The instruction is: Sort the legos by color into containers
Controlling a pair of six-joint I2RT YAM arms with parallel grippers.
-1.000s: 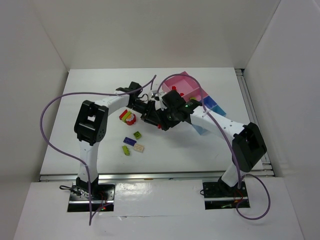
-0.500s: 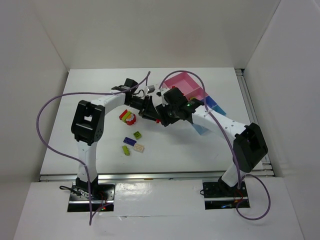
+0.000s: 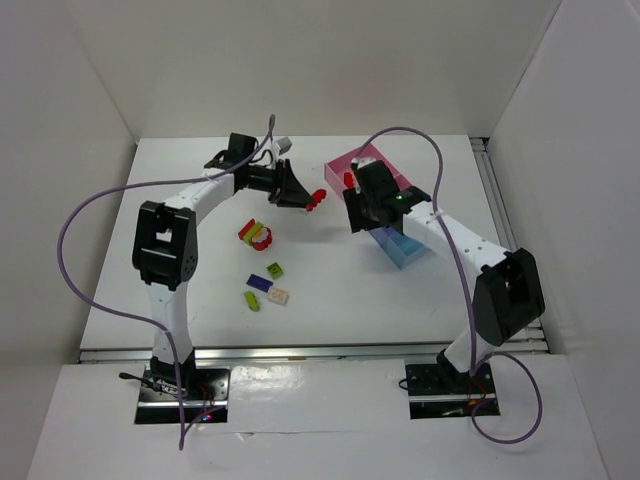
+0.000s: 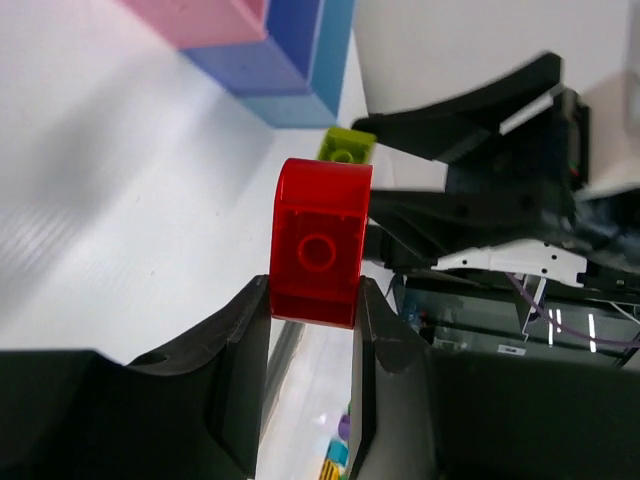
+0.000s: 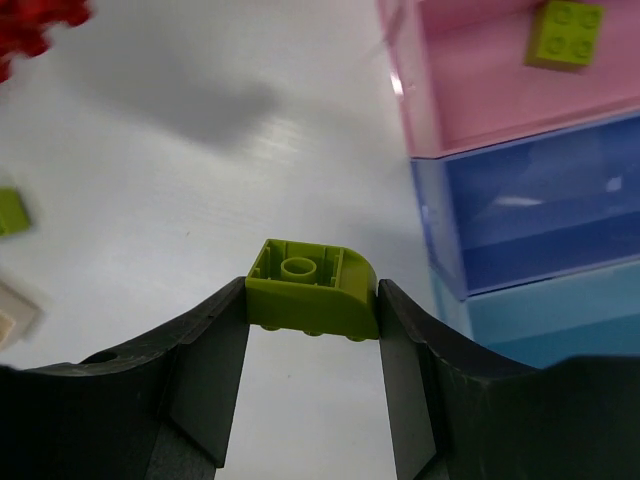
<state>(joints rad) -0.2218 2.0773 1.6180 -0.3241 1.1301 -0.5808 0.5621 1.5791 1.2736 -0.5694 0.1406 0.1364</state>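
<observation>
Nearest the bases, loose small plastic bricks (image 3: pixel 260 283) lie on the white surface (image 3: pixel 340 295). Farther out, the right fingers (image 5: pixel 210 370) pinch a lime green curved plastic brick (image 5: pixel 312 290) by its flat ends, aloft; the left fingers (image 4: pixel 240 360) pinch a red curved plastic brick (image 4: pixel 318 245), also aloft. Both seem light, rigid, slick: flat sides grip best. Beyond, the pink plastic box (image 5: pixel 470 90) holds red bricks and one lime green square brick (image 5: pixel 565 33).

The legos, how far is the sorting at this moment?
Done: red bricks and one square lime green brick lie in the pink container. In hand: the right gripper holds a rounded lime green brick, the left gripper a red brick. Left: a red and green pile, a purple brick, a beige brick and two small green pieces lie on the table.
</observation>
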